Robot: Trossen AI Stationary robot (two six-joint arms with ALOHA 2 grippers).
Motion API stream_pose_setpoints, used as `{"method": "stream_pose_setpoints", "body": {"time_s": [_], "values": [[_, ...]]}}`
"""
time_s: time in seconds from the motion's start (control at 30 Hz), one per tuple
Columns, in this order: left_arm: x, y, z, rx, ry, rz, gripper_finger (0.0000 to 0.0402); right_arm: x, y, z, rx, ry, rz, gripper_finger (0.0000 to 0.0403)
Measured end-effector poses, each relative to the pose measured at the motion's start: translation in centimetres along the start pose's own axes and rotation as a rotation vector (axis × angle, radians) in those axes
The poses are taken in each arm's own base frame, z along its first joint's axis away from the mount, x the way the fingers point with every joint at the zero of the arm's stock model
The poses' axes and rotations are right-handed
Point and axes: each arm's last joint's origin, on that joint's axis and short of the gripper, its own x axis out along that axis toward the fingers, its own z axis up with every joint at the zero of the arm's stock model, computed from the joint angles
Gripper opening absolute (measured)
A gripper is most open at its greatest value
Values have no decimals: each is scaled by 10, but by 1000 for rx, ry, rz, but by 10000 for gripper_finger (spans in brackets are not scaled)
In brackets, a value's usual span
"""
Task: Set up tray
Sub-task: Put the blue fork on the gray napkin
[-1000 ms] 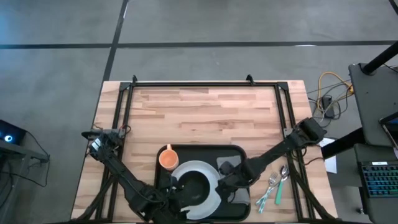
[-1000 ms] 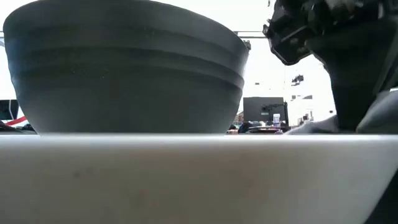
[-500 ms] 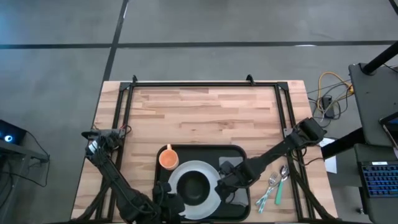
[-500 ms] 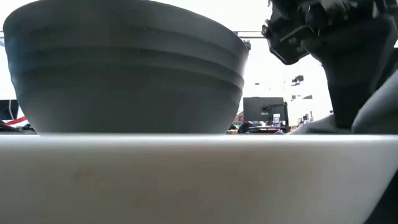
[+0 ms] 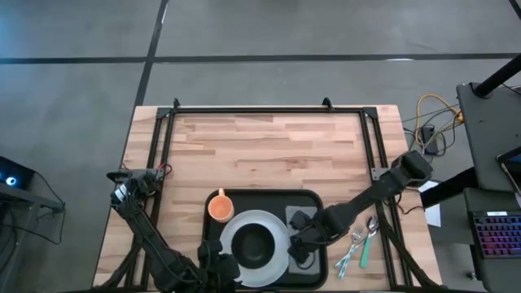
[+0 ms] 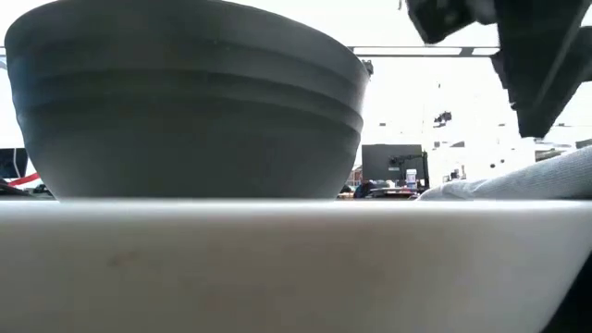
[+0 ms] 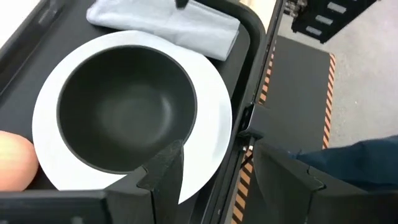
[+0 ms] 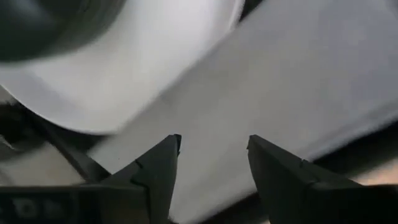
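Observation:
The black tray (image 5: 269,194) lies near the table's front edge. On it are a white plate (image 5: 281,244) carrying a dark bowl (image 5: 254,244), an orange cup (image 5: 220,207) at the far left, and a folded grey napkin (image 8: 298,81) lying flat to the right of the plate. My right gripper (image 8: 213,142) hovers open just above the napkin, pointing steeply down. My left gripper (image 7: 219,149) is open above the tray's near-left corner and looks over the bowl (image 7: 127,106) and plate (image 7: 211,137). In the low view the bowl (image 6: 185,102) fills much of the frame and the napkin (image 6: 518,183) shows to its right.
Several pieces of cutlery (image 5: 360,241), one with a green handle, lie on the wood right of the tray. The far half of the table (image 5: 269,146) is bare wood inside a black frame. A desk with a keyboard (image 5: 496,236) stands off the table's right.
My right gripper has risen off the napkin and let it go; the napkin stays flat on the tray. My left gripper has shifted only slightly toward the tray's near-left corner.

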Motion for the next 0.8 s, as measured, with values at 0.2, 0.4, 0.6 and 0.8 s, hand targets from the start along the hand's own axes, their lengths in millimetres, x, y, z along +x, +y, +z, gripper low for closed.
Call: {"method": "stream_pose_setpoints", "body": {"time_s": [0.2, 0.4, 0.6, 0.8], "values": [[6, 1, -6, -23, 2, 14, 174, -34, -10, -12, -391, 16, -44, 187], [18, 2, -14, -73, 4, 17, 174, -50, -22, -23, -609, 110, -93, 187], [25, 3, -20, -180, 6, 28, 174, -66, -45, -32, -284, 182, -243, 186], [23, 12, -11, -159, -72, 120, 174, -81, -68, -59, -22, 92, -246, 175]]}}
